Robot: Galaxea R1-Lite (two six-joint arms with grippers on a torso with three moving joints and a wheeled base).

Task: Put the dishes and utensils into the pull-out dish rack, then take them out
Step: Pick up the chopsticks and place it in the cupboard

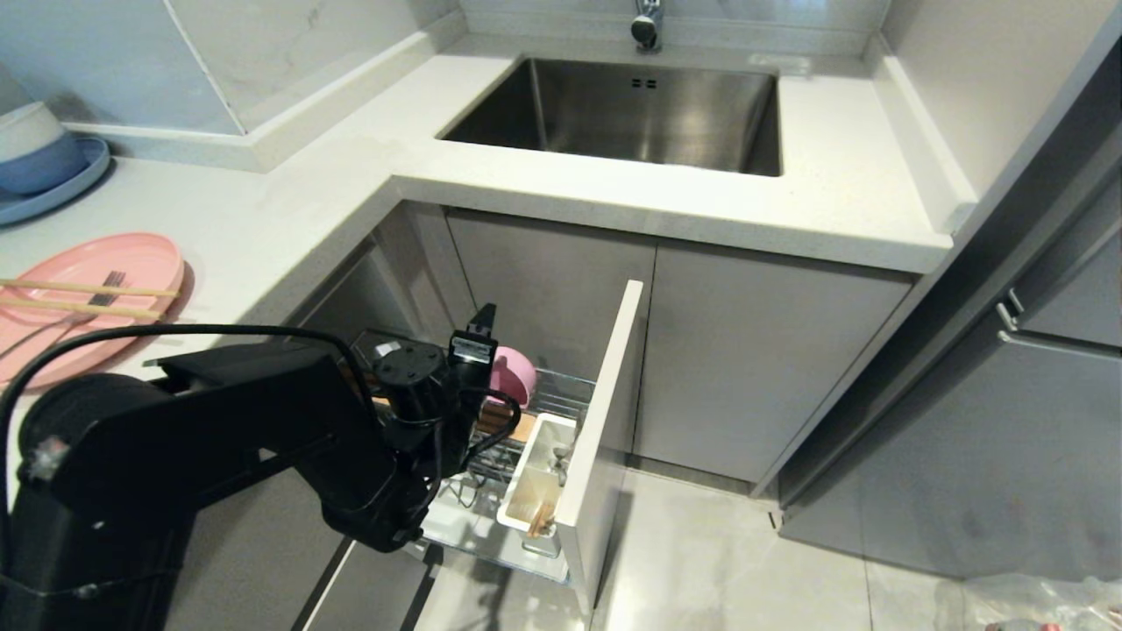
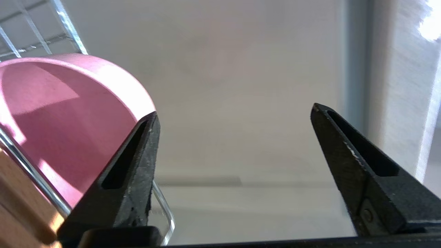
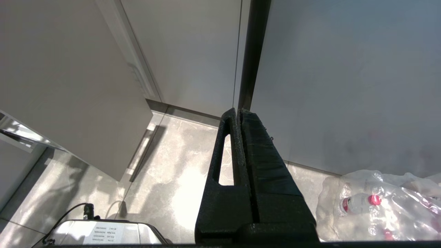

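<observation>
The pink bowl (image 1: 514, 372) stands on its side in the pull-out dish rack (image 1: 568, 392), against the wooden strip (image 2: 15, 213). My left gripper (image 1: 491, 343) hangs just in front of the bowl, open and empty. In the left wrist view the gripper (image 2: 234, 111) has one finger (image 2: 137, 172) beside the bowl's (image 2: 58, 127) rim, with nothing between the jaws. The pink plate (image 1: 131, 258) lies on the counter at the left, with the chopsticks (image 1: 79, 287) and the fork (image 1: 107, 287) across it. My right gripper (image 3: 239, 112) is shut and points level, toward the cabinets.
The rack's white utensil cup (image 1: 536, 478) sits behind the grey drawer front (image 1: 605, 421). A sink (image 1: 631, 114) is set in the counter behind. A blue plate with bowls (image 1: 44, 162) stands far left. A bag of bottles (image 3: 379, 203) lies on the floor.
</observation>
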